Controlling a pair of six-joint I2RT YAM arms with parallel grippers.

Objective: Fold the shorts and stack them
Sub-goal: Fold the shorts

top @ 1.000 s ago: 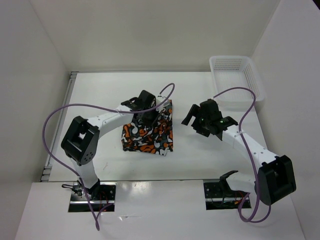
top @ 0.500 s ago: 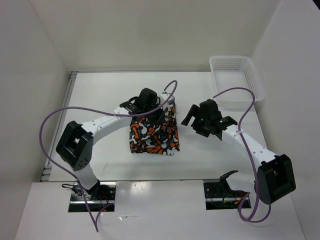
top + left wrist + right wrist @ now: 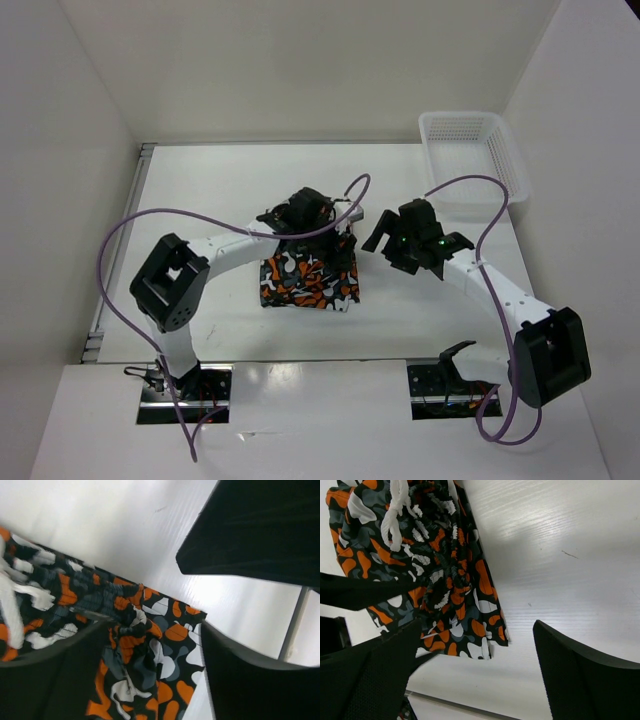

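Observation:
The shorts [image 3: 308, 284] lie in a compact folded bundle mid-table, patterned in orange, white, black and grey. My left gripper [image 3: 338, 243] hovers over their far right edge. In the left wrist view its jaws stand open [image 3: 155, 680], with the patterned cloth [image 3: 150, 650] lying loose below and between them. My right gripper [image 3: 385, 250] is open just to the right of the bundle, apart from it. Its wrist view shows the gripper [image 3: 475, 680] over bare table, with the shorts [image 3: 435, 580] and their white drawstring [image 3: 395, 515] beyond at upper left.
A white mesh basket [image 3: 470, 150] stands at the back right corner of the table [image 3: 200, 200]. Purple cables loop above both arms. White walls close in the table on three sides.
My left gripper slid the shorts a little to the right, then opened and let go. The bundle is further right now. The right arm has not moved.

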